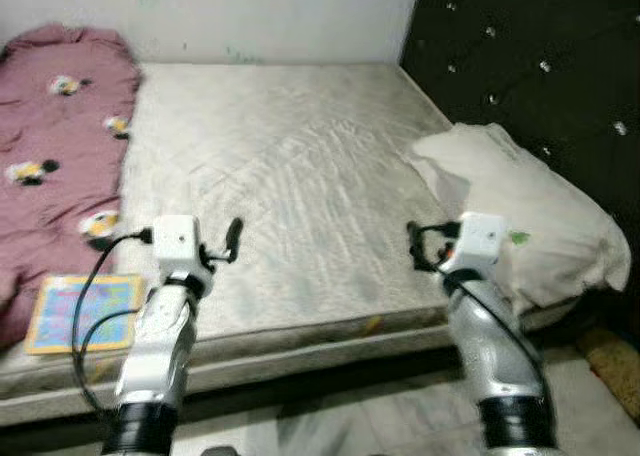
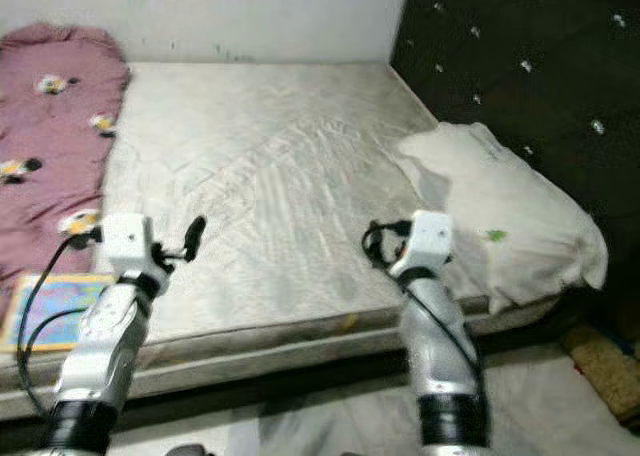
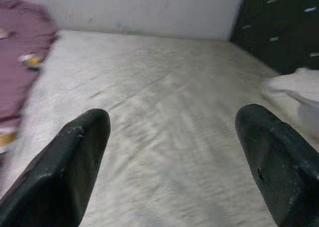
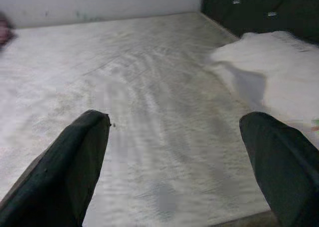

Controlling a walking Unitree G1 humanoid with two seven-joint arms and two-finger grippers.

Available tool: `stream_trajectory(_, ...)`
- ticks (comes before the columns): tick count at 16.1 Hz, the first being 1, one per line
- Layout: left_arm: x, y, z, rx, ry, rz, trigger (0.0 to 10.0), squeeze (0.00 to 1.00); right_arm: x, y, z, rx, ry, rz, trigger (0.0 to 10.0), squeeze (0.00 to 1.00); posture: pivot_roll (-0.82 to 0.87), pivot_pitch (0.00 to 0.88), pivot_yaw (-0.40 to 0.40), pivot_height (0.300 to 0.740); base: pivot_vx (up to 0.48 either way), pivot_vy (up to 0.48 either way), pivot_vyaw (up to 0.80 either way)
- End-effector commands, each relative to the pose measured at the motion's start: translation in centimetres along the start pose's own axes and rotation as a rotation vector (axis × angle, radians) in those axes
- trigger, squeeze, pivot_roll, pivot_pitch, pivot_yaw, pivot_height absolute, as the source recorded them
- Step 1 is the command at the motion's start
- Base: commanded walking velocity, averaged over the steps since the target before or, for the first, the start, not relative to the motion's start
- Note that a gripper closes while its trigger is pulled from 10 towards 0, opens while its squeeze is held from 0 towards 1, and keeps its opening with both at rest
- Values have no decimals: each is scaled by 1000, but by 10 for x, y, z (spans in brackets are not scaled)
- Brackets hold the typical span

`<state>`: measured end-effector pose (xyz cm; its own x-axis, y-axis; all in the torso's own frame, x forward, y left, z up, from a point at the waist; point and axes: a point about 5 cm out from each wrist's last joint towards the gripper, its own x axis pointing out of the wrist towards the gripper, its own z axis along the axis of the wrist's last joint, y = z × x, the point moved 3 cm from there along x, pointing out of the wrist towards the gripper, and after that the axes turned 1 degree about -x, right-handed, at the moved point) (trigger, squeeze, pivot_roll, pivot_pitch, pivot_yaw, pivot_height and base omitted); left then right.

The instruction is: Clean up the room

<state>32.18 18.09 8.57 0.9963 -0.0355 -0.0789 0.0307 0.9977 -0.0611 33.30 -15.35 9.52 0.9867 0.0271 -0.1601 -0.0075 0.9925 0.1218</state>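
Observation:
A bare grey-white mattress (image 1: 290, 176) lies before me. On its left side is a crumpled pink blanket (image 1: 50, 146) with small flower prints, and a colourful flat book (image 1: 85, 311) rests near the front left corner. A white pillow (image 1: 530, 211) lies at the right edge by the dark headboard. My left gripper (image 1: 232, 238) is held open over the mattress's front left part, with nothing between its fingers (image 3: 75, 162). Near the pillow, over the front right part, my right gripper (image 1: 415, 244) is likewise open and empty, its fingers (image 4: 75, 162) wide apart.
A dark tufted headboard (image 1: 540, 56) stands along the right. A pale wall (image 1: 250, 16) runs behind the bed. Light tiled floor (image 1: 330, 421) lies in front of the mattress, with a brownish mat (image 1: 615, 366) at the far right.

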Motion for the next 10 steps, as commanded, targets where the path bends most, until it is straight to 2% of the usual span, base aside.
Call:
stream_trajectory(1, 3, -3, 6, -3, -18, -4, 10000, 0, 1, -3, 7, -13, -21, -1, 10000, 0, -16, 0, -81, 740, 0, 480, 0)
stream_trajectory(3, 2, -3, 8, 10, -35, -15, 10000, 0, 1, -3, 7, -15, -21, 0, 10000, 0, -16, 0, -81, 740, 0, 478, 0)
stream_trajectory(10, 1, -6, 9, 5, -44, -31, 10000, 0, 1, -3, 7, -14, -21, -1, 10000, 0, -19, 0, -80, 740, 0, 0, 0)
